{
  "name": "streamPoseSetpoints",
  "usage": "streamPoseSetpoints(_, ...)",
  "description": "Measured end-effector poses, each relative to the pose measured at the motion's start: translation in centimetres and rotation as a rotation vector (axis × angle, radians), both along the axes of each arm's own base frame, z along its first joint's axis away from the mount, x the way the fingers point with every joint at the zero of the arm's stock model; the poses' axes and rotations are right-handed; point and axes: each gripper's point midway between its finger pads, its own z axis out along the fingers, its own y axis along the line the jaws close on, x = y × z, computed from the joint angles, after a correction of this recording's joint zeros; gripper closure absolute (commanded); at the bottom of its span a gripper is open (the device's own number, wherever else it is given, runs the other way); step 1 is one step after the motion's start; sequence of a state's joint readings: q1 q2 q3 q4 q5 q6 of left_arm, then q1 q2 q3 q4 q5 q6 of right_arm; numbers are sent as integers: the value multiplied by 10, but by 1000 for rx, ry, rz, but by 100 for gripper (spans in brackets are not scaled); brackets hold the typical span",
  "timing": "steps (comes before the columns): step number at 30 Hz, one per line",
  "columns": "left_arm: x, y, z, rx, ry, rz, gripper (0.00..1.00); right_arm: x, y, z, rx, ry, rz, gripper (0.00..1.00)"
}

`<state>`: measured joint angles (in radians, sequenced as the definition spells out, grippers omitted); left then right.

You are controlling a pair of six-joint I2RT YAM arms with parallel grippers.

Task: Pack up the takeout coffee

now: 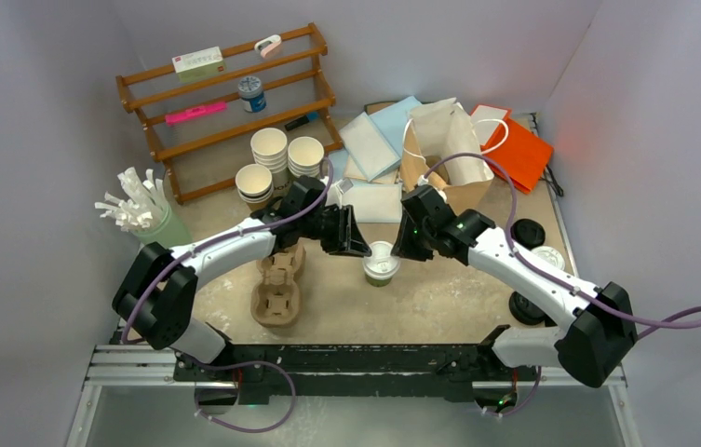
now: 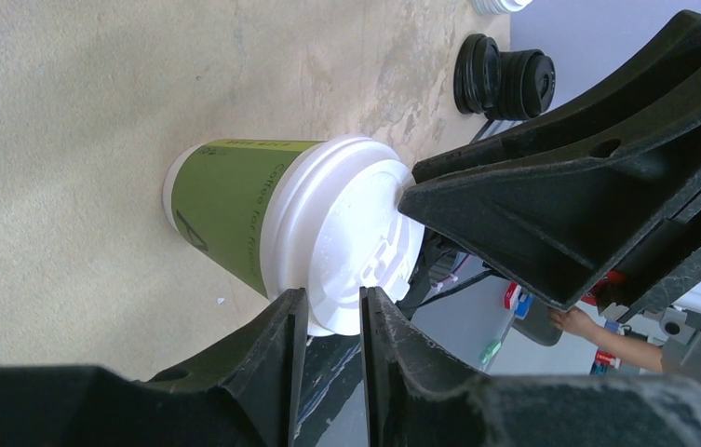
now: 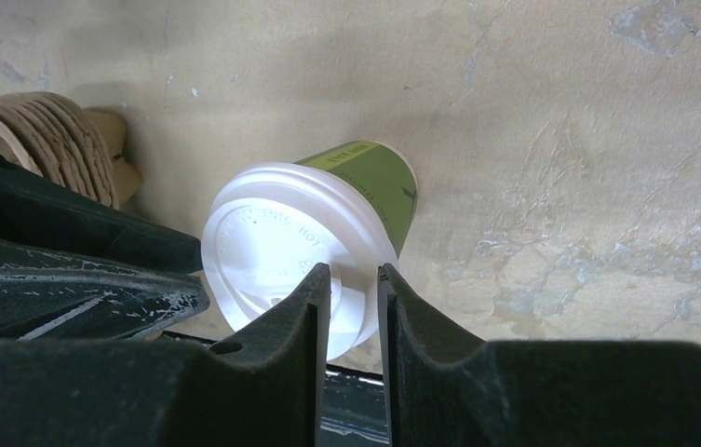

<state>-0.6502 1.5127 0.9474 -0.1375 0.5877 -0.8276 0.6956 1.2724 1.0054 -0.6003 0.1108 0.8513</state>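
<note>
Top view: green lidded coffee cup [image 1: 382, 264] upright mid-table [image 1: 439, 298], paper bag [image 1: 439, 130] open behind, ready for packing | Left wrist: left gripper [image 2: 332, 298] nearly closed, at white lid [image 2: 346, 233] rim, probably seating it | Right wrist: right gripper [image 3: 354, 275] likewise touches the opposite rim, steadying the cup.

The left gripper [image 2: 334, 307] and right gripper [image 3: 354, 279] block the green cup's [image 1: 382, 265] left and right sides, with pulp trays [image 1: 279, 284] further left. Behind the cup stands a paper bag [image 1: 444, 154]; its near side is open tabletop [image 1: 421, 307].
</note>
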Motion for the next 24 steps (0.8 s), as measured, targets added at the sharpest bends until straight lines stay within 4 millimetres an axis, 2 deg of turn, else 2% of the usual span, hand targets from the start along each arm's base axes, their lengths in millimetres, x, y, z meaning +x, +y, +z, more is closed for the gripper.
streamPoseSetpoints(24, -2, 0, -6, 4, 19, -8, 72, -3, 1, -7, 20, 4, 7, 81)
